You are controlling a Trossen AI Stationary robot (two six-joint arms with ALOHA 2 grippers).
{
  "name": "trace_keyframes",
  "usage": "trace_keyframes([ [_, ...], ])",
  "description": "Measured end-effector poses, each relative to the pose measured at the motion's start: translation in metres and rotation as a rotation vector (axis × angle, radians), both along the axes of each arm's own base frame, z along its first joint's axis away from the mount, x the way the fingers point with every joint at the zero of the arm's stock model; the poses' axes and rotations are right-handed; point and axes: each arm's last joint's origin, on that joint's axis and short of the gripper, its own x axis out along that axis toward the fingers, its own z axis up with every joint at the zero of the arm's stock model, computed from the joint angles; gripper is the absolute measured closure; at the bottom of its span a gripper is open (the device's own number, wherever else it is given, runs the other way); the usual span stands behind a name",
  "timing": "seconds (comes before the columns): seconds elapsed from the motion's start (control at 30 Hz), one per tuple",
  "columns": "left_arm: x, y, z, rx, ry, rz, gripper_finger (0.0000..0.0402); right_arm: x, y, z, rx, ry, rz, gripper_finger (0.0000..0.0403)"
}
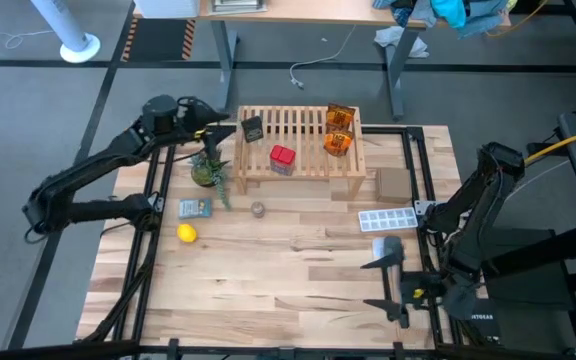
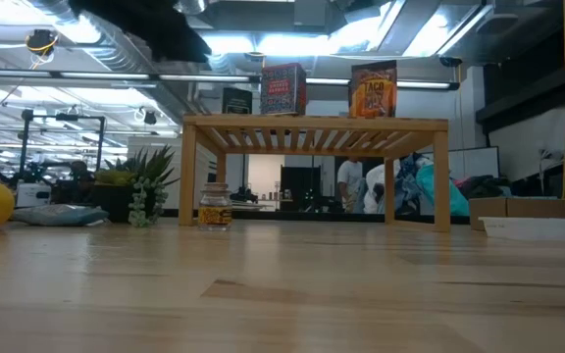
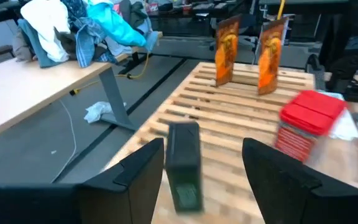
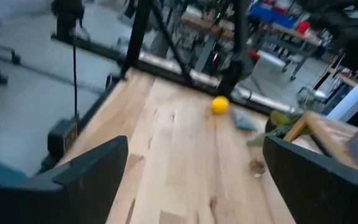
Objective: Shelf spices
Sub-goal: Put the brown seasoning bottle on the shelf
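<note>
- My left pincer [image 3: 201, 171] hangs at the left end of the shelf [image 1: 298, 150], fingers spread, nothing pinched.
- The grey box [image 3: 184, 163] stands upright on the slats between my fingers, free of both as far as I can tell.
- Beyond it stand the two orange packets [image 3: 250, 53]; the red tin [image 3: 306, 121] sits off to one side.
- The small jar [image 1: 258, 209] is not shelved yet; it sits on the surface in front of the shelf, well below my pincer.
- Best move, I judge: lift straight up so neither finger tips the box, then go for the jar.
- My right pincer [image 1: 393, 272] is moving, spread, at the surface's near right edge.
</note>
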Motion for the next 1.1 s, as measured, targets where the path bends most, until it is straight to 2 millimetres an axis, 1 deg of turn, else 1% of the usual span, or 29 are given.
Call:
trace_keyframes([
  [0.17,-0.024,-0.028,0.005,-0.063,0.04,-0.021,0.019,-0.02,-0.007,0.016,0.005,-0.077,-0.071,0.0023],
  [0.27,-0.036,-0.045,0.0,-0.158,0.092,-0.045,0.019,-0.019,-0.014,0.023,0.027,-0.077,-0.065,0.0023],
  [0.3,-0.039,-0.05,-0.002,-0.189,0.117,-0.054,0.019,-0.014,-0.016,0.023,0.033,-0.061,-0.042,0.0023],
  [0.37,-0.045,-0.06,-0.007,-0.257,0.159,-0.071,0.019,0.001,-0.022,0.021,0.049,-0.012,0.015,0.0023],
  [0.47,-0.05,-0.073,-0.014,-0.367,0.218,-0.094,0.019,0.029,-0.033,0.018,0.096,0.055,0.132,0.0023],
  [0.57,-0.052,-0.084,-0.021,-0.436,0.256,-0.128,0.019,0.054,-0.048,0.018,0.092,0.078,0.271,0.0023],
  [0.63,-0.051,-0.09,-0.027,-0.452,0.27,-0.166,0.019,0.065,-0.059,0.019,0.097,0.087,0.359,0.0023],
  [0.7,-0.048,-0.096,-0.035,-0.456,0.273,-0.21,0.019,0.071,-0.07,0.021,0.098,0.098,0.413,0.0023],
  [0.77,-0.046,-0.102,-0.045,-0.449,0.277,-0.26,0.019,0.072,-0.08,0.023,0.107,0.112,0.434,0.0023],
  [0.87,-0.04,-0.11,-0.061,-0.437,0.277,-0.331,0.019,0.066,-0.091,0.026,0.11,0.145,0.42,0.0023],
  [0.97,-0.034,-0.118,-0.079,-0.43,0.263,-0.394,0.019,0.056,-0.096,0.034,0.113,0.129,0.429,0.0023],
  [1.07,-0.028,-0.124,-0.097,-0.41,0.252,-0.43,0.019,0.042,-0.099,0.043,0.121,0.104,0.462,0.0023],
  [1.1,-0.026,-0.125,-0.102,-0.399,0.248,-0.43,0.019,0.036,-0.101,0.043,0.125,0.09,0.468,0.0023],
])
